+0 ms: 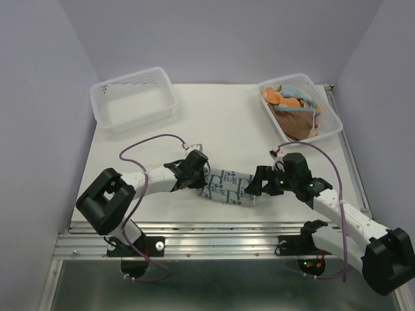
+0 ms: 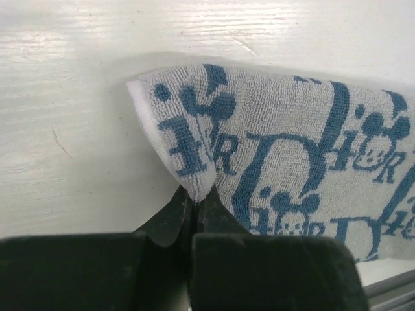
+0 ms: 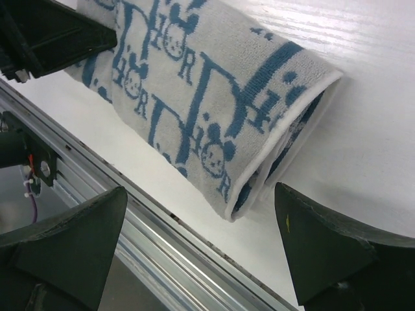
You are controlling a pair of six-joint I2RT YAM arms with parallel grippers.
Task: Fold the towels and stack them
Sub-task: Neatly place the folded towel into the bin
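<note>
Two pincers meet at one folded towel near the front edge of the table (image 1: 220,123). The left pincer (image 2: 194,210) is closed tight, its fingers pressed together on a turned-up corner of the blue-white patterned towel (image 2: 292,162). The white-edged tip of the cloth is nipped between them. From that pinch the towel stretches away ahead and to the right of the left pincer, lying on the table in a doubled fold.

The right pincer (image 3: 201,189) stands wide open and grips nothing. Its two fingers are spread well apart, and the towel's other end, a layered edge with a pale hem, lies just ahead of the gap between them. It appears to touch neither finger. A metal rail (image 3: 162,259) along the table's edge runs beneath this pincer's left finger.

Well beyond the right pincer, at the table's far corner, a white basket (image 1: 334,120) holds a heap of other towels (image 1: 295,107) in orange and light blue. Well beyond the left pincer stands a second white basket (image 1: 139,116).
</note>
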